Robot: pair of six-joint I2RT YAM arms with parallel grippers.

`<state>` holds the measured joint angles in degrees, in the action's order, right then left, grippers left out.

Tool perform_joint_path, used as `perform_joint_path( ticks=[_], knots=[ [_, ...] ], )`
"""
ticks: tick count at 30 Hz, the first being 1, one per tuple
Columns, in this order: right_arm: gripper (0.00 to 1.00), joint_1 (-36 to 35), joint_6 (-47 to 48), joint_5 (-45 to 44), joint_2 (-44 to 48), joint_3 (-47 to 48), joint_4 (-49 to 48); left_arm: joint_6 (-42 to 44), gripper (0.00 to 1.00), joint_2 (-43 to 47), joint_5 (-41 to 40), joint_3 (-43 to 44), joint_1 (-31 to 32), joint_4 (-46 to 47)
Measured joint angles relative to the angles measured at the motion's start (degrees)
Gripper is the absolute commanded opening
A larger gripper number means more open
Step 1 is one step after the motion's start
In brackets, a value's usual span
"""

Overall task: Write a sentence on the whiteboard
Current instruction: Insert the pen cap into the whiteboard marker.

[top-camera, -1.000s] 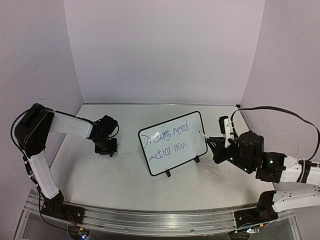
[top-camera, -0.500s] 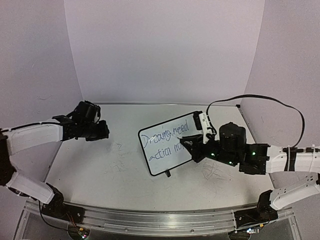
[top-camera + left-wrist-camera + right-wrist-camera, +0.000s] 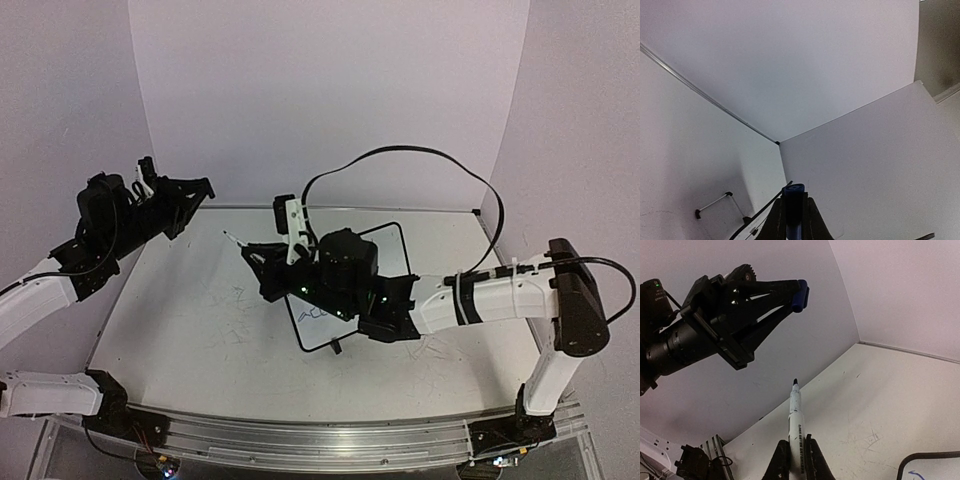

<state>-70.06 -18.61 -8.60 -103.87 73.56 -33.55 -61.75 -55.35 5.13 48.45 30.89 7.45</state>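
Right tool (image 3: 796, 461) is clenching the marker (image 3: 795, 422), whose long axis is pointing tip-first up at the blue cap (image 3: 800, 294). Left tool (image 3: 203, 187) is pinching that cap, raised and apart. Whiteboard (image 3: 322, 328) is standing mid-counter (image 3: 200, 330) beneath the right arm, behind the tip. Capping looks next.

whiteboard (image 3: 388, 248) centre | right tool (image 3: 250, 255) at its left | left tool (image 3: 203, 188) far left

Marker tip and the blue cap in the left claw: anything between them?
Nothing. The right wrist view shows the marker pointing toward the cap in the left claw, apart from it, only wall behind the gap.
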Motion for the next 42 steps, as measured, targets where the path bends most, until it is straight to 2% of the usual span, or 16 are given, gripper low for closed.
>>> perform_joint_path(
  ticks=[6,14,21,42],
  knots=[
    [0.00,0.00,1.41,-2.80,-2.37,3.34,-3.90,-10.04,0.00,0.73,2.44,-1.49,0.02,5.18],
    [0.00,-0.38,4.58,-5.66,-4.04,8.91,-6.30,-16.19,0.00,1.01,2.40,-3.79,0.02,9.92],
    [0.00,-0.61,5.40,-7.93,-6.24,12.74,-5.03,-18.04,0.00,0.02,2.83,-4.56,0.02,14.48],
    [0.00,-1.48,7.99,-9.59,-6.72,13.02,-4.32,-19.16,0.00,-0.78,3.74,-5.87,0.00,18.33]
  ],
)
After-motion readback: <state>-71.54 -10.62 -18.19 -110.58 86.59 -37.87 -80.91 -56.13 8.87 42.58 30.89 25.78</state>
